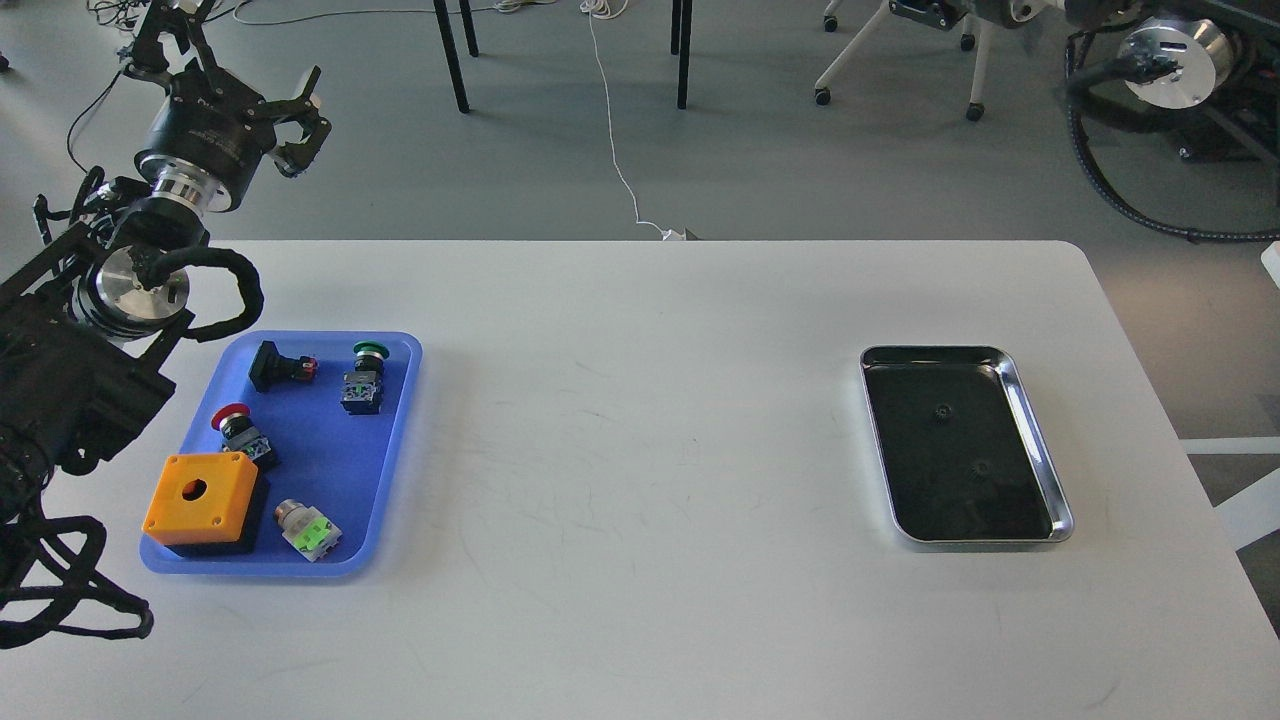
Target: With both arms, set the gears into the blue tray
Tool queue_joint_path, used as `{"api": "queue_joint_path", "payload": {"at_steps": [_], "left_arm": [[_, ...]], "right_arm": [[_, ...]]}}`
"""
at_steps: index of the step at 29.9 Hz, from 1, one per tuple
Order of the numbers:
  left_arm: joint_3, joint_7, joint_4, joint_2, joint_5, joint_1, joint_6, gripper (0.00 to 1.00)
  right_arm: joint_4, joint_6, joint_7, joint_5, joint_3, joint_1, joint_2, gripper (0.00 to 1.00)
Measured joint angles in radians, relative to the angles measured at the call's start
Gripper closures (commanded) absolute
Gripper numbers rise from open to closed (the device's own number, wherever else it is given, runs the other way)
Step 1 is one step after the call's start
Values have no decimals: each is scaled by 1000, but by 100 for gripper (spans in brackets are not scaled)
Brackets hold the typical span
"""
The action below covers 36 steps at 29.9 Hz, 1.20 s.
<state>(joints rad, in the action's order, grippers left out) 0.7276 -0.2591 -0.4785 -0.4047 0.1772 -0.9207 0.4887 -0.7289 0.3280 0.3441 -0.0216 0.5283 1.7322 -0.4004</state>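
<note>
Two tiny black gears, one (941, 411) farther back and one (981, 467) nearer, lie on the dark inside of the steel tray (1040, 455) at the table's right. The blue tray (330, 470) sits at the left and holds several push-button parts, no gear. My left gripper (222, 62) hangs open and empty above the floor beyond the table's far left corner, well behind the blue tray. Only a dark edge of my right gripper (935, 10) shows at the top of the view, far above and behind the steel tray; its fingers cannot be made out.
In the blue tray lie an orange box (200, 498), a red-capped button (238, 430), a green-capped button (364, 376), a black switch (280, 366) and a green-lit module (310, 530). Chair and table legs stand on the floor behind the white table (640, 450).
</note>
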Motion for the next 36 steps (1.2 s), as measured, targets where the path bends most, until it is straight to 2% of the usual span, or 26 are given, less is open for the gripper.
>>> {"api": "queue_joint_path", "payload": {"at_steps": [5, 11, 14, 16, 20, 27, 33, 36], "left_arm": [[2, 0, 0, -24, 1, 4, 0, 2], [4, 3, 0, -43, 2, 8, 0, 2], [6, 4, -1, -51, 5, 7, 0, 2], [7, 4, -1, -56, 8, 7, 0, 2], [7, 2, -2, -62, 10, 7, 0, 2], [6, 0, -2, -65, 10, 11, 0, 2], [2, -1, -1, -66, 6, 14, 0, 2], [0, -2, 0, -66, 5, 16, 0, 2]], "right_arm": [[-82, 6, -3, 169, 183, 102, 63, 1], [-340, 7, 3, 439, 502, 289, 125, 1], [-482, 1, 17, 550, 563, 331, 99, 1], [-571, -7, 43, 645, 583, 336, 53, 1], [-669, -25, 84, 788, 651, 319, -2, 1], [-678, -87, 89, 921, 756, 174, -40, 2], [-524, -175, 89, 1022, 762, -12, -45, 5], [-479, -210, 88, 1049, 759, -56, -38, 10]]}}
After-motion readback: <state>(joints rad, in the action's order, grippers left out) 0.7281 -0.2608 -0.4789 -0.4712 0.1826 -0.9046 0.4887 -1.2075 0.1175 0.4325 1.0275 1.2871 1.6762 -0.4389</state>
